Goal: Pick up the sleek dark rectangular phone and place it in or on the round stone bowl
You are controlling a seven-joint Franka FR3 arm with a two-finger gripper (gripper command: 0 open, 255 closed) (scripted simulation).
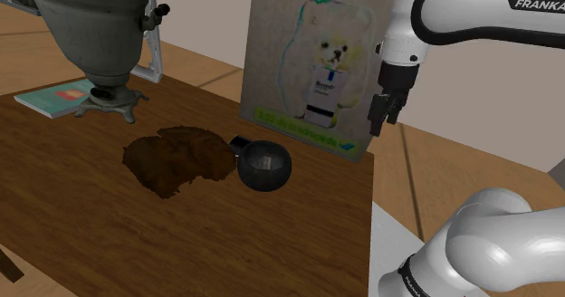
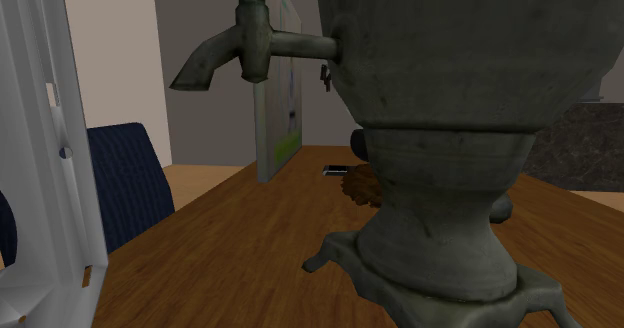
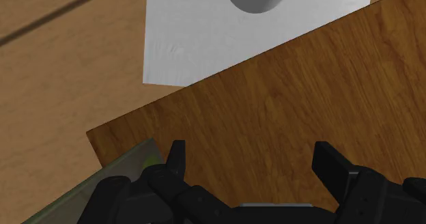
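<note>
The phone [image 1: 238, 143] is a small dark rectangle lying flat on the wooden table [image 1: 81, 214], touching the far side of the round dark bowl [image 1: 263, 166]. The second exterior view has the phone [image 2: 338, 170] far back on the table, beside a brown lump. My black gripper [image 1: 380, 114] hangs open and empty well above the table's corner, off to the shoulder view's right of the bowl and phone. In the wrist view its fingers [image 3: 176, 161] stand wide apart over bare wood, the gripper [image 3: 252, 164] holding nothing.
A dark brown lumpy object [image 1: 177, 158] lies just left of the bowl. A grey samovar [image 1: 100, 33] stands beside a teal book [image 1: 54, 98] at the back left. An upright teddy-bear picture board [image 1: 308, 69] stands close behind the phone. A blue chair [image 2: 125, 186] stands beside the table.
</note>
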